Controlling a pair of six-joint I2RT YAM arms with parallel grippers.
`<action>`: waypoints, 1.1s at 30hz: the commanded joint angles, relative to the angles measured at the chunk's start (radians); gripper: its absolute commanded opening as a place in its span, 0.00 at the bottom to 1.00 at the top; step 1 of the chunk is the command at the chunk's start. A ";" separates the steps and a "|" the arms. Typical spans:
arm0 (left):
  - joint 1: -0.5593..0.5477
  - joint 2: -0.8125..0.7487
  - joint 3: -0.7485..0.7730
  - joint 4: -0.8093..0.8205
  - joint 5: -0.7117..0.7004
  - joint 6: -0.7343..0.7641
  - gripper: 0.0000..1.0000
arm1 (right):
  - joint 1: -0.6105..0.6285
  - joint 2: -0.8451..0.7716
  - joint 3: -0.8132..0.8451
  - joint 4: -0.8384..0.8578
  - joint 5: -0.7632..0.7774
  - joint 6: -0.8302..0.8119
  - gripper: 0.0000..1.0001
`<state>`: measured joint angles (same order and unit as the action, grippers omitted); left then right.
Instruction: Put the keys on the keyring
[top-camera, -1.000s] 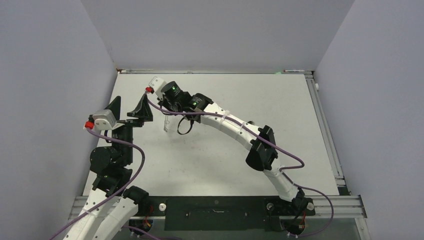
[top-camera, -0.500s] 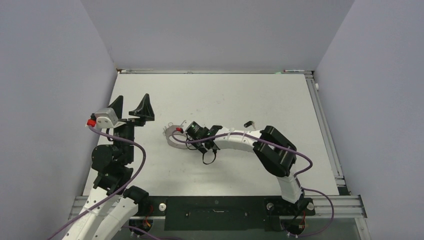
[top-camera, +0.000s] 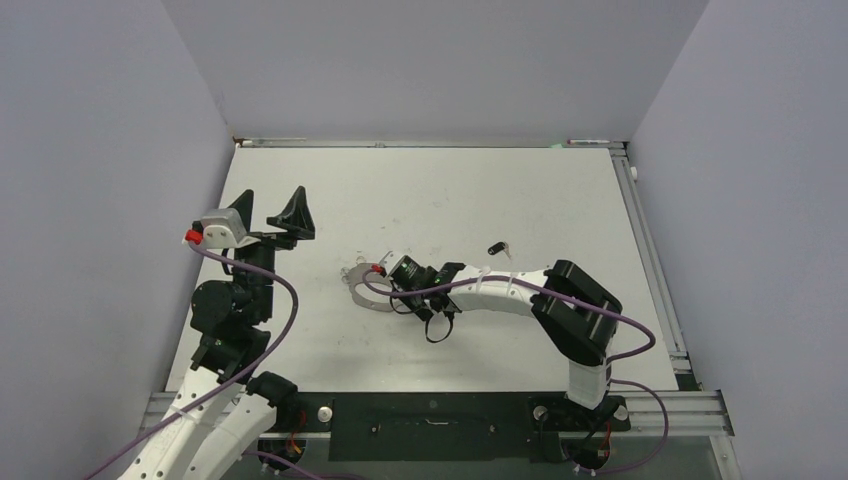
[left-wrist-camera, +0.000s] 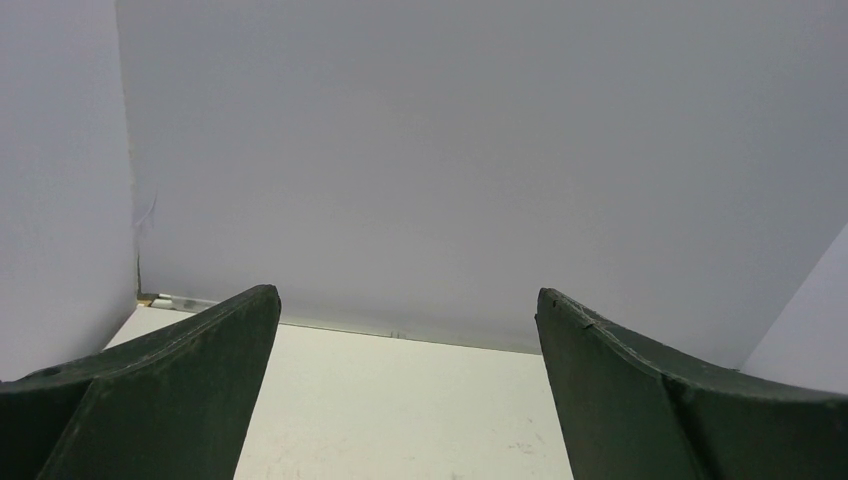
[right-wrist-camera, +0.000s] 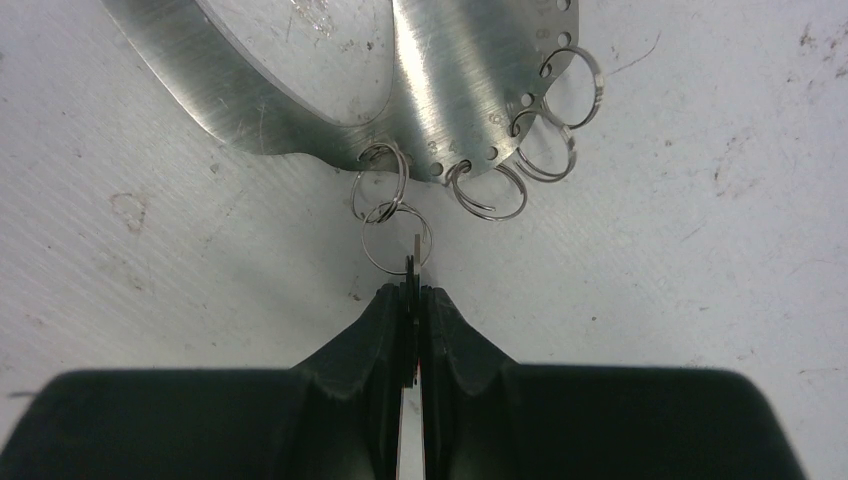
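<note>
The keyring (right-wrist-camera: 450, 80) is a flat grey metal crescent with several small wire loops (right-wrist-camera: 395, 235) on its rim. It lies flat on the table; it also shows in the top view (top-camera: 360, 287). My right gripper (right-wrist-camera: 412, 295) is shut on one key (right-wrist-camera: 410, 330), black head pinched between the fingers, blade tip at a wire loop. In the top view the right gripper (top-camera: 388, 290) sits low at the ring's right side. The second key (top-camera: 496, 247) lies alone on the table. My left gripper (top-camera: 270, 212) is open, empty and raised at the left.
The white table (top-camera: 560, 200) is enclosed by grey walls at the back and both sides. A metal rail (top-camera: 650, 250) runs along its right edge. The left wrist view shows only open fingers (left-wrist-camera: 170, 380), the table and the back wall.
My right arm has swung down and to the right from near the left gripper to the table's middle. The keyring now lies on the table. The left gripper has shifted slightly.
</note>
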<state>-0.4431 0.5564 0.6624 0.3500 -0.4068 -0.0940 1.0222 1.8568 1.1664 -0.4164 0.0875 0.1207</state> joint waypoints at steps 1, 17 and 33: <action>0.006 0.002 0.017 0.017 0.017 -0.001 0.99 | 0.004 -0.012 -0.020 -0.024 0.005 0.016 0.06; 0.006 0.012 0.022 0.012 0.016 0.005 0.99 | 0.011 -0.163 -0.142 -0.057 -0.032 0.067 0.32; 0.004 0.023 0.023 0.006 0.015 0.015 0.99 | -0.042 -0.255 -0.192 0.231 -0.013 0.140 0.26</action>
<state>-0.4461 0.5720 0.6624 0.3447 -0.3958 -0.0925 1.0000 1.5383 0.9752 -0.2985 0.0719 0.2310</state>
